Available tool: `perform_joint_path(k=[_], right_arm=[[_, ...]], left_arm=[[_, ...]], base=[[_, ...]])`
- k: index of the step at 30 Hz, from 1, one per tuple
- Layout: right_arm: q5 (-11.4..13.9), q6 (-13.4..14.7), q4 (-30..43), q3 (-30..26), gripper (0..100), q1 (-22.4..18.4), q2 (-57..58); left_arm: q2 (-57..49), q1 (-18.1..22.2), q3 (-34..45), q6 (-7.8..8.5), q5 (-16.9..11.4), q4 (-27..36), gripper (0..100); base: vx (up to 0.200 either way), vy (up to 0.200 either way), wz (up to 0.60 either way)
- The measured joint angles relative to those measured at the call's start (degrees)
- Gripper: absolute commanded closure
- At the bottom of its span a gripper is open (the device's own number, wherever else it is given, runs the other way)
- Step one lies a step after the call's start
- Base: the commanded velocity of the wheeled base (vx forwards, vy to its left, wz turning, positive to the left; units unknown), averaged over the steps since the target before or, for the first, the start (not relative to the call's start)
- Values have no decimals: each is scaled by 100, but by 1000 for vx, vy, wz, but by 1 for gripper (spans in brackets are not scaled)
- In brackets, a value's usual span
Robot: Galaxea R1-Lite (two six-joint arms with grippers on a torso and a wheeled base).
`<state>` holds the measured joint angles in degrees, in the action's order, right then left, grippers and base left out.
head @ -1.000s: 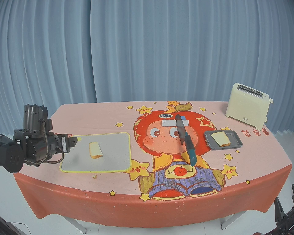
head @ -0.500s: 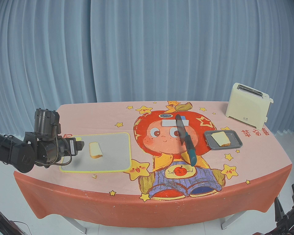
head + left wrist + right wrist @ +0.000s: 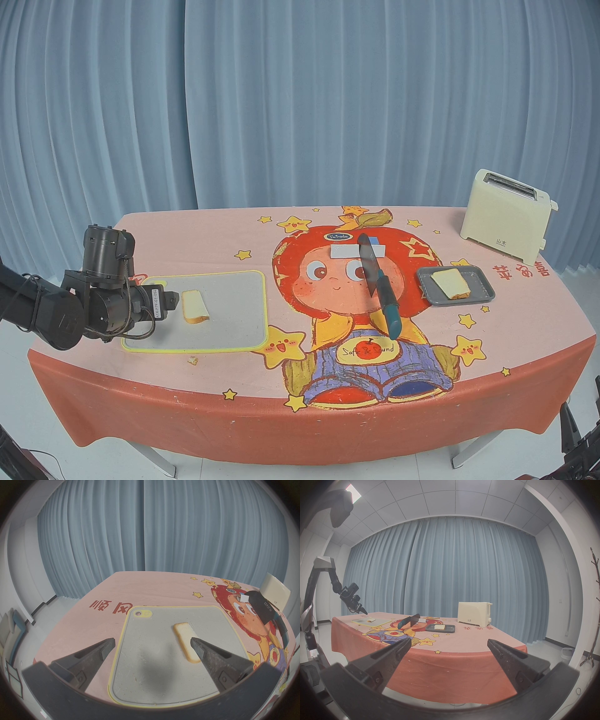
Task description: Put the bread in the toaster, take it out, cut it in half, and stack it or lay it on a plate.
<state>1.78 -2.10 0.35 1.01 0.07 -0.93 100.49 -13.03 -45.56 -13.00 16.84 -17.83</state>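
Left gripper: jaws spread wide, empty, over the left end of the cutting board, near the table's front left corner. One bread piece lies on the board, just beside that gripper. A second bread piece lies on the tray near the right edge. Toaster: back right corner. Knife: mid-table. Right gripper: open, empty, off the table.

Bread piece on cutting board, left; knife centre; other piece on tray, right; toaster behind.
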Motion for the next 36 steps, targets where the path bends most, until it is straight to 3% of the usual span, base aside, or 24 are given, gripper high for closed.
perform_joint_path(k=[36], right_arm=[[0, 0, 0, 0, 0, 0, 0]], left_arm=[[845, -9, -352, 9, 35, -33, 0]], base=[[0, 0, 0]])
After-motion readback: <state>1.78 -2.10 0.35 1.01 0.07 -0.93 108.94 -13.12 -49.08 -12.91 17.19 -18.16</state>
